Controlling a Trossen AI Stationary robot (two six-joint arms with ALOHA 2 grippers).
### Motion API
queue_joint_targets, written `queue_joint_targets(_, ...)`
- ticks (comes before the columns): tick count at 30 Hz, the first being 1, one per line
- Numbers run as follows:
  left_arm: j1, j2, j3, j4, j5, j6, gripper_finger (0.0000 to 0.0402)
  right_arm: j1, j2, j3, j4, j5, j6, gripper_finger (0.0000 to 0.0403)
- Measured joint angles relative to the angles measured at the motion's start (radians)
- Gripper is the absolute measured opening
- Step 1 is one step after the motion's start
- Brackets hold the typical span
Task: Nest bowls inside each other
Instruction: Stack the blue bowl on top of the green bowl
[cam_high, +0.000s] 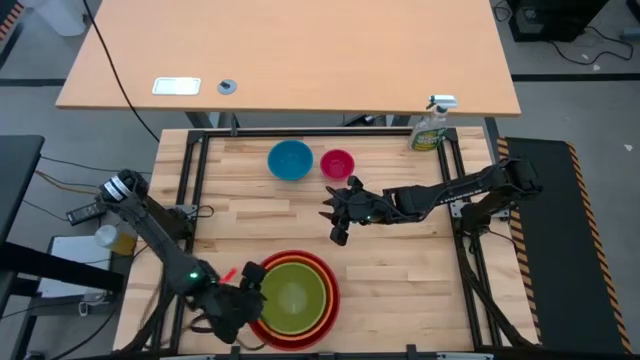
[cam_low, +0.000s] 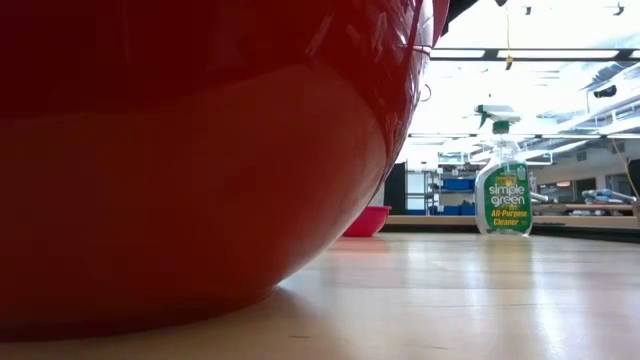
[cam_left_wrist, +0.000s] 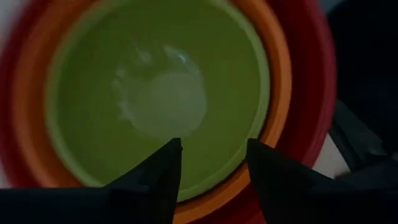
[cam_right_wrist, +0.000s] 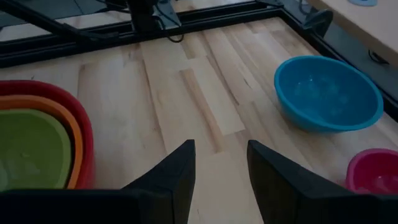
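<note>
Three bowls sit nested near the table's front edge: a lime green bowl (cam_high: 293, 295) inside an orange bowl (cam_high: 322, 300) inside a large red bowl (cam_high: 330, 275), whose base rests on the wood (cam_low: 150, 200). My left gripper (cam_high: 252, 285) hovers open over the stack's left rim, its fingertips above the green and orange rims (cam_left_wrist: 214, 149), with nothing between them. A blue bowl (cam_high: 290, 160) and a small pink bowl (cam_high: 337, 163) stand side by side at the far edge. My right gripper (cam_high: 340, 218) hangs open over the table's middle (cam_right_wrist: 221, 152), touching nothing.
A green spray bottle (cam_high: 432, 125) stands at the far right corner, right of the pink bowl (cam_low: 368, 221). Black frame rails (cam_high: 190, 190) run along the table's sides. Bare wood lies between the stack and the two far bowls.
</note>
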Motion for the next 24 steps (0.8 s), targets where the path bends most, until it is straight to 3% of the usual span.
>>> queue_joint_targets(7, -0.063, -0.142, -0.132, 0.134, -0.226, 0.039, 0.0152, -0.009, 0.040, 0.006, 0.102, -0.007, -0.022, 0.0152)
queue_joint_targets(14, -0.025, -0.387, -0.377, 0.403, -0.288, 0.057, 0.0134, -0.039, 0.221, 0.110, 0.160, -0.046, -0.070, 0.0152)
queue_joint_targets(20, -0.057, -0.546, -0.530, 0.481, -0.291, 0.005, 0.0133, -0.070, 0.299, 0.205, 0.155, -0.048, -0.157, 0.0154)
queue_joint_targets(24, -0.090, -0.622, -0.631, 0.576, -0.421, 0.051, 0.0133, -0.139, 0.352, 0.276, 0.162, -0.106, -0.186, 0.0155)
